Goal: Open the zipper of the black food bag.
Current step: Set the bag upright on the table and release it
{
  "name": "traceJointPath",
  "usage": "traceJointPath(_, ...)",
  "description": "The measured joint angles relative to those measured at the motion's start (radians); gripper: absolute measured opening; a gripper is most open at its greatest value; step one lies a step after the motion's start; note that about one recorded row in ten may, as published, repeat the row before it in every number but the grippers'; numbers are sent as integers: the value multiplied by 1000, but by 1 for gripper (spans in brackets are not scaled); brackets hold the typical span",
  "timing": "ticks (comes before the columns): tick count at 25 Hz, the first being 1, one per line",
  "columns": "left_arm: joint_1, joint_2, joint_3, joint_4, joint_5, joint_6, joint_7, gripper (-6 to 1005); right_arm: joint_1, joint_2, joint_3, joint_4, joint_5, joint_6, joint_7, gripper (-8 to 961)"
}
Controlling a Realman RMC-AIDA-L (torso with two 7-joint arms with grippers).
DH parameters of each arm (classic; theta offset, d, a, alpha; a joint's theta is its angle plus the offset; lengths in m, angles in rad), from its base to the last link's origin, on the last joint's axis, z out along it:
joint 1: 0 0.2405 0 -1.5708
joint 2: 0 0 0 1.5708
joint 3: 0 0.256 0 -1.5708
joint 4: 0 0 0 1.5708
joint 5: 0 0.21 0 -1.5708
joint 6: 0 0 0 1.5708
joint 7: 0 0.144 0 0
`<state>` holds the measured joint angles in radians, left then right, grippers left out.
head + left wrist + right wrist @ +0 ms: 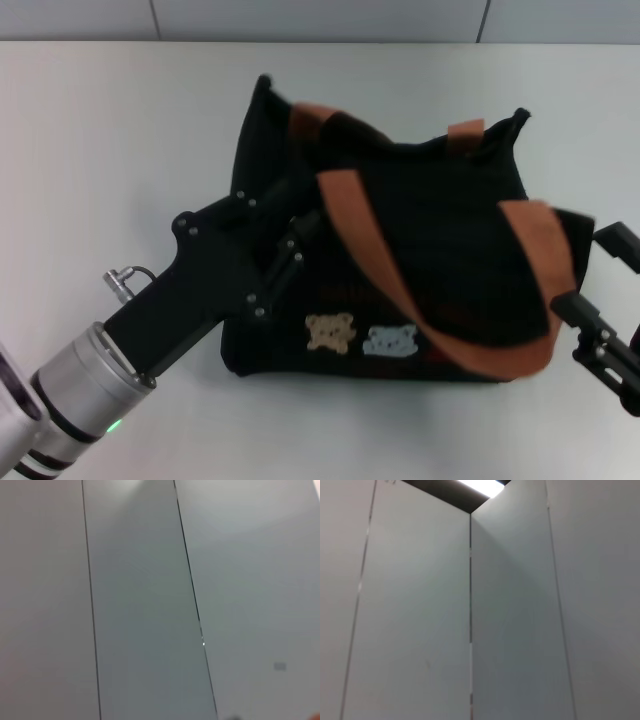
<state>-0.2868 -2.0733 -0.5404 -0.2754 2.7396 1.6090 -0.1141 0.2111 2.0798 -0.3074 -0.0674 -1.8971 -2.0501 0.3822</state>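
Note:
The black food bag (440,230) sits mid-table in the head view, with two orange-brown straps (370,240) draped over its top and bear patches (331,332) on the side facing me. Its zipper cannot be made out against the black fabric. My left gripper (300,232) reaches in from the lower left and lies against the bag's left top edge. At the bag's right end my right gripper (600,273) stands open, one fingertip (617,240) by the upper corner and the other lower down by the strap loop. Both wrist views show wall panels, the right one also a ceiling light.
The bag rests on a white table (120,130) with bare surface to its left and behind it. Grey wall panels (320,18) run along the far edge.

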Motion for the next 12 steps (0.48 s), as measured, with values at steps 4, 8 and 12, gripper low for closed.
traceJointPath(4,-26,14,5,49,5,74,-32,300,15,0,-32,-38,-8,-2,58,682)
traceJointPath(8,-88,23,9,189,37,216,-164,372,31,-1,-71,-72,-9,-10,98,692)
traceJointPath(12,-146,50,23,301,117,377,-258,638,51,-1,-109,-115,-10,-13,154,702)
